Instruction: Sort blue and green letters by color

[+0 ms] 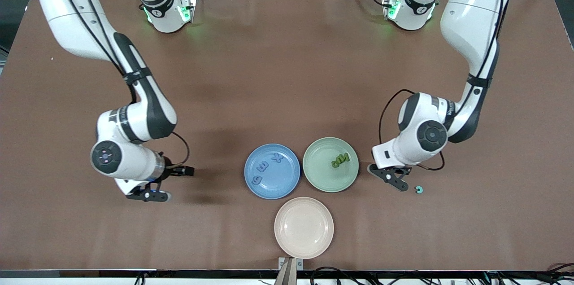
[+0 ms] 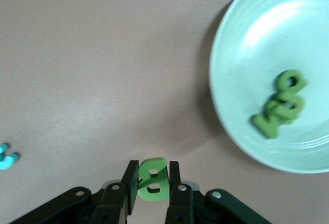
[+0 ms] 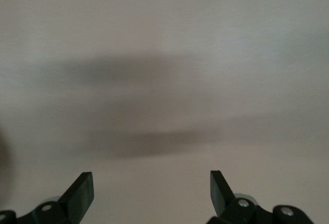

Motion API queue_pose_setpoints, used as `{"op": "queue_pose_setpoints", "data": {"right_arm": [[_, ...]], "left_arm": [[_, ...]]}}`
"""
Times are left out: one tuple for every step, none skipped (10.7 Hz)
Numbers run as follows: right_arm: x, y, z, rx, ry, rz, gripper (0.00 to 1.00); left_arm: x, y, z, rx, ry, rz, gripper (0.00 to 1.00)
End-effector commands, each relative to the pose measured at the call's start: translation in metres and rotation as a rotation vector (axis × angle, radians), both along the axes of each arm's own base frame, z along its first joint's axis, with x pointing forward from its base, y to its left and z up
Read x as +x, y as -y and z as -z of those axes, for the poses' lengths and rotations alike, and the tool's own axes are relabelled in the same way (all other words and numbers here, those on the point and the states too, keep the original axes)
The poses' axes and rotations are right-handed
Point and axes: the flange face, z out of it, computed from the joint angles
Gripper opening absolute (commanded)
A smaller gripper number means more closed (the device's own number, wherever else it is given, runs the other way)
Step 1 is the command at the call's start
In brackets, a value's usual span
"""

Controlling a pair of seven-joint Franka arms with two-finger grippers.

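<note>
A green letter B [image 2: 153, 179] stands on edge between the pads of my left gripper [image 2: 153, 170], which is shut on it. That gripper [image 1: 400, 183] hangs low over the table beside the green plate [image 1: 322, 178], toward the left arm's end. Overlapping green letters [image 1: 340, 160] lie in that plate [image 2: 257, 44], and they show in the left wrist view [image 2: 280, 106] too. Three blue letters [image 1: 263, 168] lie in the blue plate [image 1: 283, 182]. My right gripper [image 1: 152, 196] is open and empty [image 3: 151, 183] over bare table toward the right arm's end.
An empty pink plate [image 1: 303, 226] sits nearer to the front camera than the two other plates. A small teal piece [image 1: 419, 190] lies on the brown table beside my left gripper, also in the left wrist view [image 2: 6, 156].
</note>
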Motion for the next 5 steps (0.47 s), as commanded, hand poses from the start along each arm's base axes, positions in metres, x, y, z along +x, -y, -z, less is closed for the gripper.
{"op": "queue_pose_setpoints", "data": {"right_arm": [[-0.008, 0.072, -0.002, -0.023, -0.023, -0.211, 1.0], [-0.01, 0.11, -0.003, -0.035, -0.025, -0.312, 1.0], [-0.009, 0.151, -0.004, -0.042, -0.024, -0.423, 1.0], [-0.008, 0.18, -0.004, -0.057, -0.021, -0.533, 1.0], [-0.009, 0.207, -0.003, -0.072, -0.022, -0.613, 1.0]], "left_arm": [[-0.019, 0.057, -0.016, 0.017, -0.015, -0.136, 0.0], [-0.025, 0.077, -0.019, -0.009, -0.022, -0.167, 0.0], [-0.027, 0.092, -0.023, -0.039, -0.029, -0.203, 0.0], [-0.032, 0.103, -0.023, -0.055, -0.042, -0.225, 0.0], [-0.033, 0.112, -0.028, -0.07, -0.041, -0.258, 0.0]]}}
